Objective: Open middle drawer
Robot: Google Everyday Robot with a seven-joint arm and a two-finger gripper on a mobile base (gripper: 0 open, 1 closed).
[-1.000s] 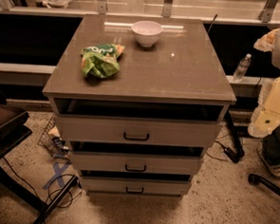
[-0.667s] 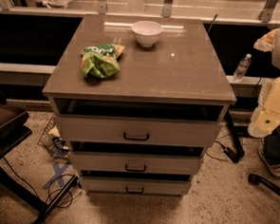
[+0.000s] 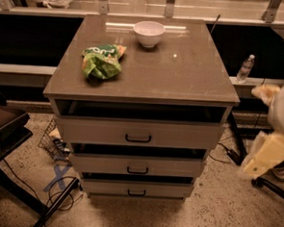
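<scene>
Middle drawer (image 3: 177, 166): handle untouched. Gripper (image 3: 268, 142): positioned right of cabinet (image 3: 142, 81), well apart; open, holding nothing.

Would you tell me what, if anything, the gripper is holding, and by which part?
Nothing, as far as shows: the gripper is beside the cabinet's right side, clear of the middle drawer and its handle.

Robot lab, end effector (image 3: 268, 153) right, floor cables (image 3: 59, 198)

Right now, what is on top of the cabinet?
A white bowl and a green snack bag; anything under the bag is covered. The gripper hangs to the right of the cabinet.
</scene>
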